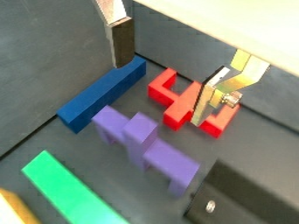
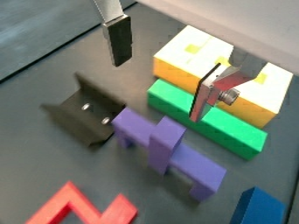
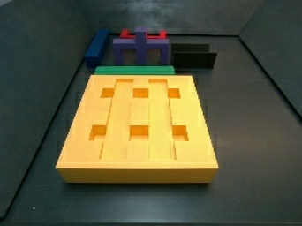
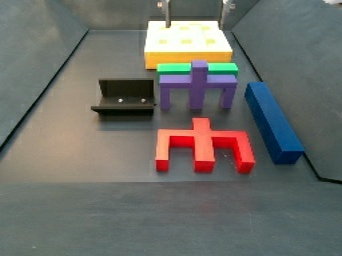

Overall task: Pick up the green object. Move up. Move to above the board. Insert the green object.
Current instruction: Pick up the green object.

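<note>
The green object (image 2: 237, 131) is a flat green bar lying on the floor against one end of the yellow board (image 2: 191, 55). It shows in both side views (image 3: 133, 69) (image 4: 179, 69) and in a wrist view (image 1: 65, 188). The board (image 3: 136, 168) lies flat with six square holes and also shows in a side view (image 4: 187, 45). My gripper (image 2: 158, 87) is open and empty, high above the purple block. Both wrist views show its fingers (image 1: 121, 44) wide apart. In a side view only its fingertips (image 4: 166, 7) show at the upper edge.
A purple block (image 4: 198, 88) lies right beside the green bar. A red piece (image 4: 201, 148) and a long blue bar (image 4: 274, 120) lie beyond it. The dark fixture (image 4: 123, 98) stands next to the purple block. Dark walls close in the floor.
</note>
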